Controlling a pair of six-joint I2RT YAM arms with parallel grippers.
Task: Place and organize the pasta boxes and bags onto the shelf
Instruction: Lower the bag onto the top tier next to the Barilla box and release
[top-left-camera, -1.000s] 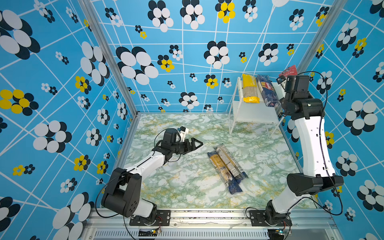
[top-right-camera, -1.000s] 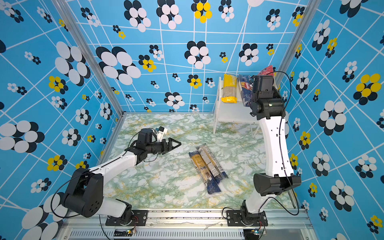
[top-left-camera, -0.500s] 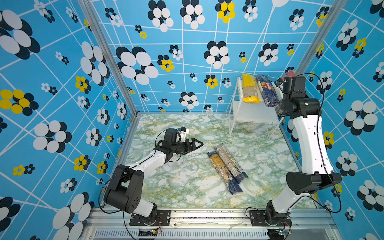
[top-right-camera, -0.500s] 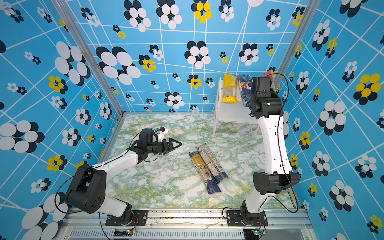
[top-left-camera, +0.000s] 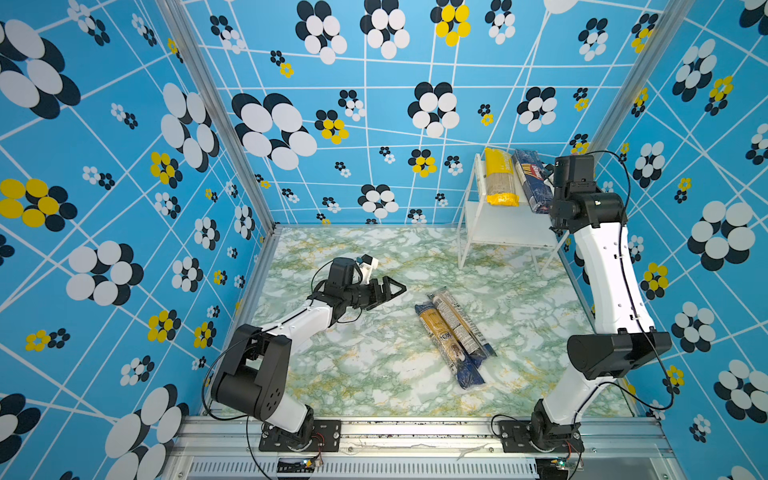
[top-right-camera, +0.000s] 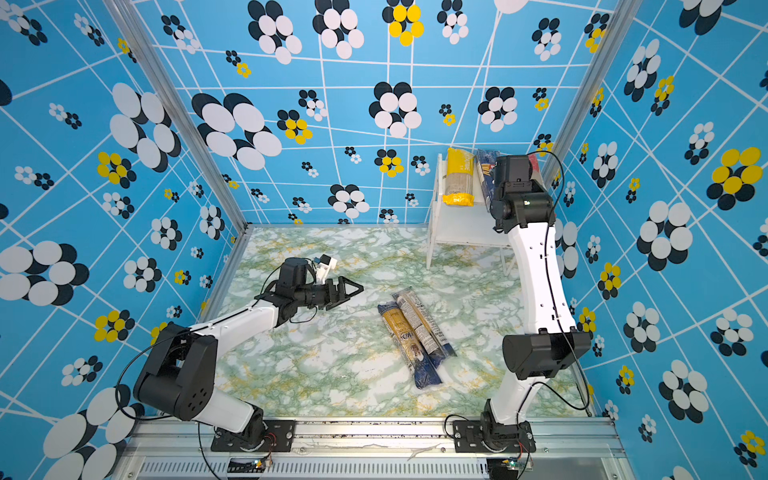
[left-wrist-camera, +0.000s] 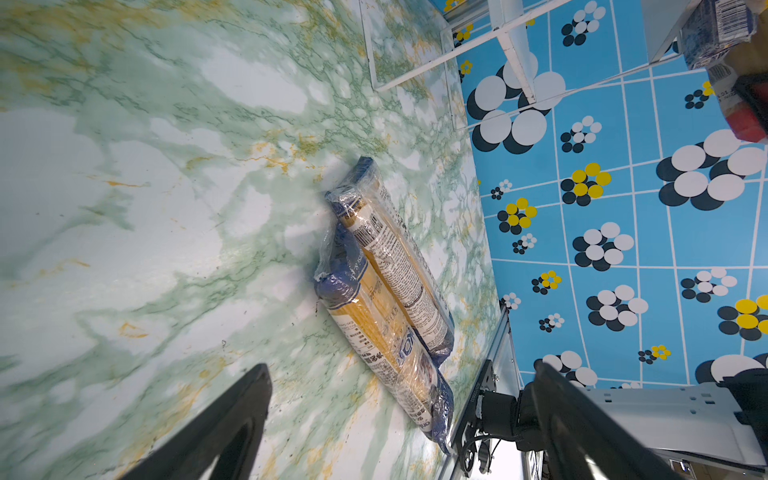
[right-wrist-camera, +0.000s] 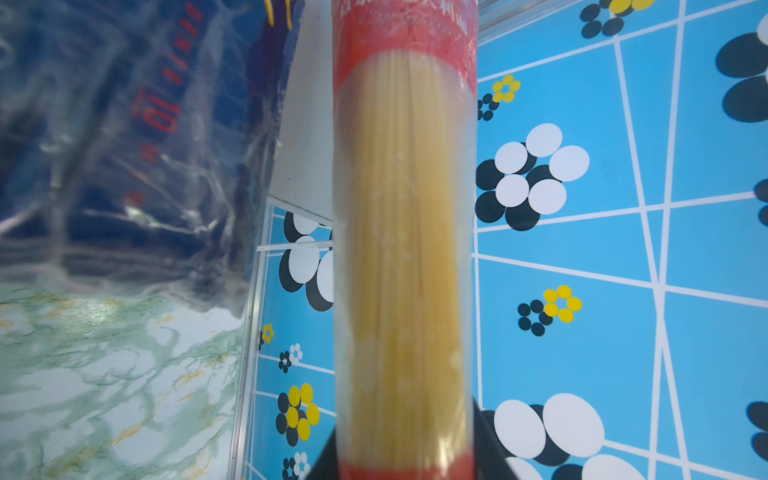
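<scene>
The right gripper (right-wrist-camera: 405, 453) pinches the red spaghetti pack (right-wrist-camera: 405, 249) at the top board of the shelf (top-left-camera: 507, 228) — lengthwise alongside the Barilla pack (top-left-camera: 534, 183); the left gripper (top-left-camera: 388, 289), spread wide, is nearer the two clear packs (top-left-camera: 453, 332) on the table (top-left-camera: 374, 374).

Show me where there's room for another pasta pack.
The shelf has a bare lower tier. Its top is crowded: yellow pack, dark blue pack, and the red pack held beside them by the right gripper. On the marble table, bare patches lie between the left gripper and the back wall, and between the two clear packs and the front rail.
</scene>
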